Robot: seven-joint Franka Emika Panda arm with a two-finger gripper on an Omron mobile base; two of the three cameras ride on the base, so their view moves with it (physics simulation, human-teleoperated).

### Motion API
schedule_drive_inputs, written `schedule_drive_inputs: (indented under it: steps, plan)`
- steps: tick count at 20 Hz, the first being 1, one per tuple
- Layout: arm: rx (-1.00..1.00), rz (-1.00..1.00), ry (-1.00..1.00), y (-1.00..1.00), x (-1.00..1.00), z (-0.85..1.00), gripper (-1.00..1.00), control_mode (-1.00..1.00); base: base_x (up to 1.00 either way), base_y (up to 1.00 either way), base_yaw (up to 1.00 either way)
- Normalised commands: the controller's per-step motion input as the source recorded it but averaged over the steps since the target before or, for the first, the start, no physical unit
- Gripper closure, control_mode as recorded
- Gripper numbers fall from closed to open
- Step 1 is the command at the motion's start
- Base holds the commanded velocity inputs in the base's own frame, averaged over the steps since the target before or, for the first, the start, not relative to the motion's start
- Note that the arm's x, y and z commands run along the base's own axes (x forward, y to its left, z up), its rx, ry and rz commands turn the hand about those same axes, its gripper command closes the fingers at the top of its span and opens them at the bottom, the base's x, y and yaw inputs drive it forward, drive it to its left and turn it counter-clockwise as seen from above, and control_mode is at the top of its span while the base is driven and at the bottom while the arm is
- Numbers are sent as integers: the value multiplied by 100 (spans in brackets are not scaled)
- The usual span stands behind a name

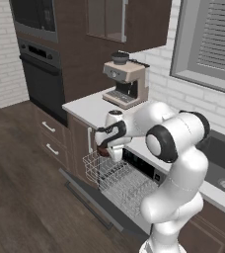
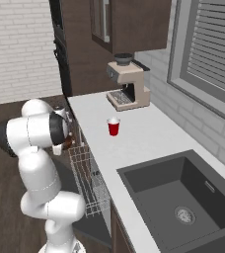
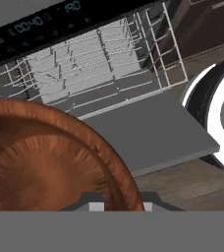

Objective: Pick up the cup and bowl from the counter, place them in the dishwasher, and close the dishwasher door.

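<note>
The end effector (image 1: 106, 149) grips the bowl (image 3: 45, 157) by its rim above the pulled-out dishwasher rack (image 1: 117, 180) just below it, so lowering and releasing likely comes next.

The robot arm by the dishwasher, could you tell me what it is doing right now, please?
The gripper holds the brown bowl by its rim, fingers closed on it, above the pulled-out wire rack of the dishwasher. The dishwasher door lies dropped open under the rack. The red cup stands upright on the counter, near the coffee machine, not yet loaded.
</note>
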Motion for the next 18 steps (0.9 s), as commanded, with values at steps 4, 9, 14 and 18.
schedule_drive_inputs:
  steps: [4,9,14,18]
  plan:
    - [-1,-11,21,20,25,-65,100,-100,0,0,0]
    - [-8,-2,6,0,19,-64,100,-100,0,0,0]
    - [-10,0,0,4,28,-55,100,-100,0,0,0]
    - [-3,0,0,-4,31,-52,100,-100,0,0,0]
